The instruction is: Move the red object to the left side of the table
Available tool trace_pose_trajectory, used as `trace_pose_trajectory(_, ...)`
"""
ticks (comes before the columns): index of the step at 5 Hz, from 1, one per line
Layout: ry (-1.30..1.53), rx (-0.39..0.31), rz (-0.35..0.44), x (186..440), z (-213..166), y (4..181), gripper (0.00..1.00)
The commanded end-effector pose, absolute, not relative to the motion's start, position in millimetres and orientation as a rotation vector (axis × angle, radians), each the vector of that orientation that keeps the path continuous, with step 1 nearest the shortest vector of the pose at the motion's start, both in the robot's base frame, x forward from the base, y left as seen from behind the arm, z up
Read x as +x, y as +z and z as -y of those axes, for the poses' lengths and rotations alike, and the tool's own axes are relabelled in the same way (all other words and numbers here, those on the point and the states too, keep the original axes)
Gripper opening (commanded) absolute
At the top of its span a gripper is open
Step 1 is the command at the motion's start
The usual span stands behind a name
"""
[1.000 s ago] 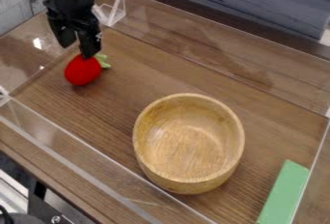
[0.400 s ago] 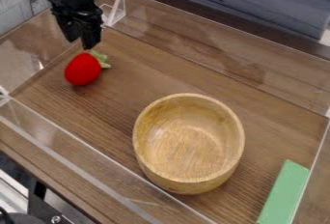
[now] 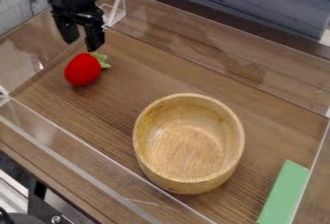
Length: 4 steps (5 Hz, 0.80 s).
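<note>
The red object (image 3: 85, 69), a small strawberry with a green leafy top, lies on the dark wood-grain table (image 3: 194, 73) near its left side. My black gripper (image 3: 79, 37) hangs just above and behind it, apart from it. Its two fingers are spread open with nothing between them.
A round wooden bowl (image 3: 190, 141) stands at the front centre. A flat green block (image 3: 285, 194) lies at the front right corner. Low clear acrylic walls (image 3: 77, 160) run around the table's edges.
My gripper has risen up and away from the strawberry, which it was right against a second ago. The strawberry stays in place on the table.
</note>
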<state>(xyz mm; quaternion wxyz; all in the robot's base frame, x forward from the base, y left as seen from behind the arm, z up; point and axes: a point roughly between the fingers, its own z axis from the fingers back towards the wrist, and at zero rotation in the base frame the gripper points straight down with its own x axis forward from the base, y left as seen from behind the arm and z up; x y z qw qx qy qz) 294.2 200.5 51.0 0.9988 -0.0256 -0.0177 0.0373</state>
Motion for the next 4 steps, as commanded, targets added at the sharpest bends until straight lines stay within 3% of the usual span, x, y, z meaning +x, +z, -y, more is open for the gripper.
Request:
trace_pose_trajectory(1,0.082,-0.032,0.069,293,-208,64.4,1.0)
trace_pose_trajectory(2,0.079,-0.04,0.062,289,-208,61.7,1.0)
trace_pose_trajectory(4,0.033,-0.054,0.046,293,-198,75.8,1.0)
